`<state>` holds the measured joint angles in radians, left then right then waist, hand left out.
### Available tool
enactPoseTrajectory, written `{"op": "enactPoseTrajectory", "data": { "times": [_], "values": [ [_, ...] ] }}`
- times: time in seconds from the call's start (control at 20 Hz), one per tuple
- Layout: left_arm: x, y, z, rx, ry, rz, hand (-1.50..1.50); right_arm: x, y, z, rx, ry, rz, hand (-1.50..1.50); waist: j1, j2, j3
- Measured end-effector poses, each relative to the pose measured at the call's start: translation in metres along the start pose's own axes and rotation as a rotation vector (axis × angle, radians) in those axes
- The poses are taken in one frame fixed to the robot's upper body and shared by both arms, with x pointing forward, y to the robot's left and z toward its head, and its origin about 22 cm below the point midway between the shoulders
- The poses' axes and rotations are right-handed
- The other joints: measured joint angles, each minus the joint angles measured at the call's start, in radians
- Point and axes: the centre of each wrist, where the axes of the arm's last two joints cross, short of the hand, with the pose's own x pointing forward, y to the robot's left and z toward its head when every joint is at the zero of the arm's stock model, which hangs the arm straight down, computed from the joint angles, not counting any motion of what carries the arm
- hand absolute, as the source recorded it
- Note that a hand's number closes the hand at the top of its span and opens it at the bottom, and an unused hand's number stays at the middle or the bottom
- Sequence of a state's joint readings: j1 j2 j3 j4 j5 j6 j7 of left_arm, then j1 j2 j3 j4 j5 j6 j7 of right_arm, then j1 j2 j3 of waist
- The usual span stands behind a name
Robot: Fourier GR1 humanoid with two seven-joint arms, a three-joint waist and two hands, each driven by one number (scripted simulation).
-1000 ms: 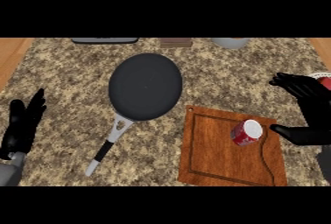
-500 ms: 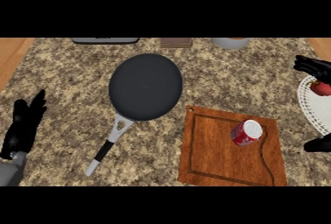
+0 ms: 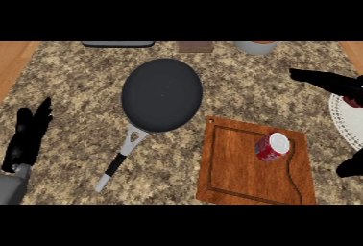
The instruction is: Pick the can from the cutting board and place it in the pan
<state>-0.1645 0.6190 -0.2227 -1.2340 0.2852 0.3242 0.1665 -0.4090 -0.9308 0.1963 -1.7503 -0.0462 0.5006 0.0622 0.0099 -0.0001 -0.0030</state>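
White plate [image 3: 345,126] at the counter's [image 3: 78,86] right edge; grey cup [image 3: 254,47] at the back.

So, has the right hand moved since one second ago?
Yes. The right hand has moved back in from the view's right edge, toward the can, which lies where it was on the cutting board. The hand now shows over the white plate.

even, shadowless light throughout
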Motion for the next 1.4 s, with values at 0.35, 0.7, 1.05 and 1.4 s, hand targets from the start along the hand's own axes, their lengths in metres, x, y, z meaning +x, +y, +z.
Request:
{"op": "enactPoseTrajectory", "data": {
  "times": [0.35,0.7,1.05,1.4],
  "values": [
    [-0.004,0.001,-0.001,0.001,-0.003,0.000,0.00,0.022,0.028,-0.017,0.155,0.104,0.165,-1.50,-0.003,0.000,0.002],
    [-0.005,0.000,0.004,0.000,-0.002,0.002,0.00,0.024,0.069,-0.039,0.218,0.162,0.214,-1.50,-0.004,0.000,0.003],
    [-0.001,-0.005,0.004,0.001,0.000,0.002,0.00,0.008,0.086,-0.037,0.222,0.209,0.279,-1.50,-0.007,0.000,0.003],
    [-0.003,0.001,0.003,-0.003,0.005,0.003,0.00,0.003,0.102,-0.043,0.261,0.219,0.308,-1.50,-0.008,0.000,0.003]
  ]
}}
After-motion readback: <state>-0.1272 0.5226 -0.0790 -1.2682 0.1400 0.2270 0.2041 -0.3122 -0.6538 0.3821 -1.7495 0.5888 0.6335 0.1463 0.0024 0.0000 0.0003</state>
